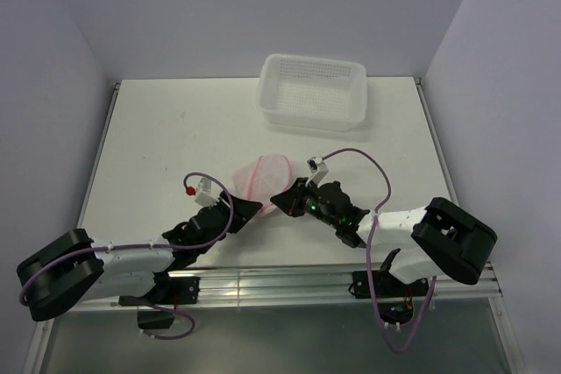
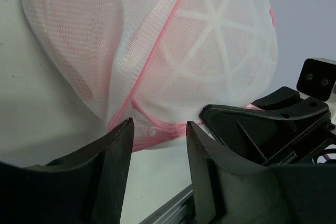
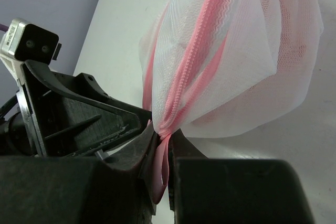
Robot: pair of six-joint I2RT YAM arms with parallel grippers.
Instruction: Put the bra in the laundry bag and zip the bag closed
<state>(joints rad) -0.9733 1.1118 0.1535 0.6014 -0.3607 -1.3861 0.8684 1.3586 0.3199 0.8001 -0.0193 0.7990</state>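
Top view: laundry bag lies on the table between left gripper and right gripper; white basket stands apart.
Left wrist: left gripper spread, empty, at the zipper rim.
Right wrist: right gripper pinches the pink rim; bra shows through the mesh.

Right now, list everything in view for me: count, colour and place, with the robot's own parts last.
laundry bag: one, white mesh with a pink zipper rim, mid-table between the grippers
bra: one, light pink, showing faintly through the mesh, inside the bag
basket: one, white, perforated, far side of the table
table: one, white, under everything
left gripper: one, black, open, at the bag's rim
right gripper: one, black, shut on the bag's pink rim
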